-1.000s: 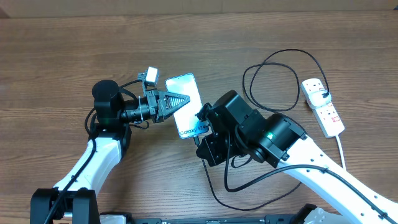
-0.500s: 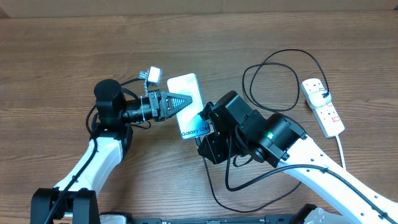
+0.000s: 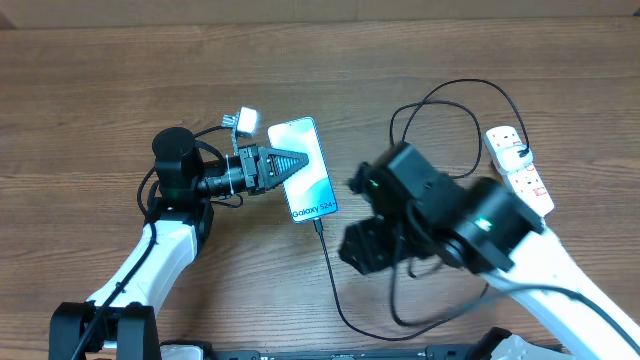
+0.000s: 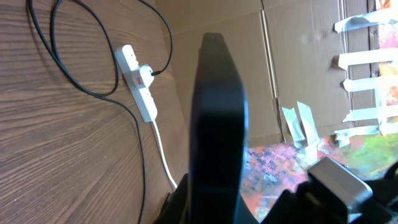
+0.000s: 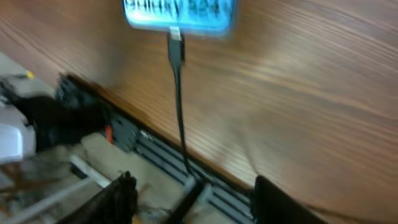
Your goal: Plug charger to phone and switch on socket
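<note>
- Phone (image 3: 303,180) held face up above the wooden table (image 3: 120,80) by my left gripper: a slim rectangle with a pale blue-white screen, a black rim and "Galaxy S24+" printed near its lower end.
- My left gripper (image 3: 292,161) reaches in from the phone's left with its fingers pressed together, and the tip grips the phone's left edge. Glass between my fingers will be slippery, I judge, so it wants a firm hold, not pushing sideways.
- Charger (image 3: 331,285): a thin, matte black cable. Its small connector (image 5: 176,46) sits in the port at the phone's lower end, and it looks seated, though the wrist view is blurred.
- From there the cable runs away below the phone, then loops round to the phone's right.
- I expect the cord to be light and limp. Any regrip belongs on the stiff connector body, never on the cord.
- My right gripper (image 5: 193,186) hovers below the phone with its fingers apart. The cable passes between them, unheld.
- Power strip (image 3: 520,172), well to the phone's right: an elongated block of smooth white plastic with small red switches (image 4: 140,79) and the white plug (image 3: 522,152) in place.
- Being hollow plastic, it is probably light and may skid, so a switch wants a short, firm press straight down.
</note>
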